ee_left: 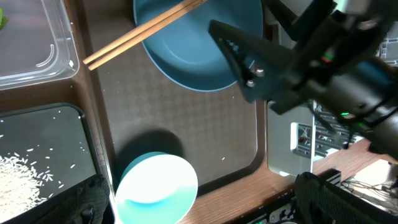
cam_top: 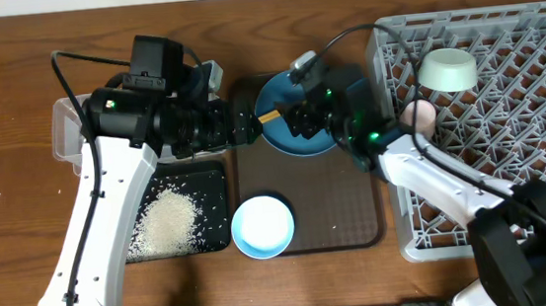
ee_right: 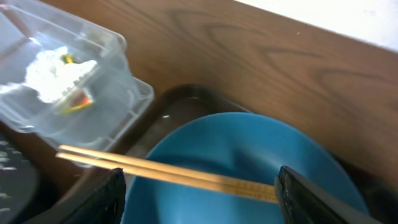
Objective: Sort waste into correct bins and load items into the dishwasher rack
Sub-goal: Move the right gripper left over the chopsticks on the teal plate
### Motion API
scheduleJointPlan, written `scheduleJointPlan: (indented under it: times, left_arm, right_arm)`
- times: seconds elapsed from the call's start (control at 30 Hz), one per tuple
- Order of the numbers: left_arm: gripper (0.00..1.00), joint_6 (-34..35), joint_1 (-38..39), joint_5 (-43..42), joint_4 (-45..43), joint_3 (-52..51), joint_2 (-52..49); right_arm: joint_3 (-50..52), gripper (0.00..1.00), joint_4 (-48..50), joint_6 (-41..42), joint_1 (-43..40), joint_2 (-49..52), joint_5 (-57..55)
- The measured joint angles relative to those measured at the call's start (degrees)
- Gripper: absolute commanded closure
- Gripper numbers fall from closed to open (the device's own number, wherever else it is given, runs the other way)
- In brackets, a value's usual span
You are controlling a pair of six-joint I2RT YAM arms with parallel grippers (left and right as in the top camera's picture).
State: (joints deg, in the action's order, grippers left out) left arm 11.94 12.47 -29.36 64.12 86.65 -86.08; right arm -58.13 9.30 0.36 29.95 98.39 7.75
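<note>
Grey dishwasher rack (cam_top: 507,103) fills the right of the wood counter (cam_top: 23,244). Brown serving tray (cam_top: 337,207) lies centre, just left of the rack.

Dark-blue plate (cam_top: 296,136) sits on the tray's far part, under the R arm. Clear tub (cam_top: 66,141) is at far left, partly hidden by the L arm. Black tray (cam_top: 211,178) lies near side of the tub and touches the serving tray's left edge.

Mint-green bowl (cam_top: 447,68) is in the rack, far-left area among the pegs; can't tell which way it faces. White bowl w/ pale blue tint (cam_top: 263,225) stands upright on the serving tray's near-left corner. Pink cup (cam_top: 418,115) is at the rack's left edge, half hidden by the R arm.

2 wooden chopsticks (ee_left: 146,31) lie side by side across the plate, tips overhanging its left rim.

Crumpled white napkin (ee_right: 56,78) is inside the tub, w/ a bit of yellow-green wrapper (ee_right: 65,59) against it. Rice (cam_top: 170,221) is heaped in the black tray, w/ some grains scattered round the heap.

L end effector (ee_left: 199,193) hangs over the serving tray's left part, fingers wide apart, nothing gripped. R end effector (ee_right: 200,186) is over the plate, fingers spread, w/ the chopsticks running between them, not pinched.
</note>
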Motion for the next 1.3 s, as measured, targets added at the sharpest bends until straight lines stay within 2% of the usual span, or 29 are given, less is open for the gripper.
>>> scheduleJointPlan:
  times: [0.17, 0.63, 0.97, 1.3]
  left_arm:
    - [0.02, 0.00, 0.00, 0.02, -0.02, 0.00, 0.00]
    - [0.02, 0.00, 0.00, 0.02, 0.00, 0.00, 0.00]
    - [0.02, 0.00, 0.00, 0.00, 0.00, 0.00, 0.00]
    - [0.02, 0.00, 0.00, 0.00, 0.00, 0.00, 0.00]
  right_arm:
    - [0.00, 0.22, 5.11, -1.64, 0.74, 2.73, -3.56]
    - [-0.02, 0.20, 20.33, 1.64, 1.42, 15.98, -4.76]
    - [-0.20, 0.21, 19.04, 2.29, 1.75, 18.23, -2.64]
    - [-0.48, 0.20, 9.03, 2.40, 1.62, 13.79, -1.79]
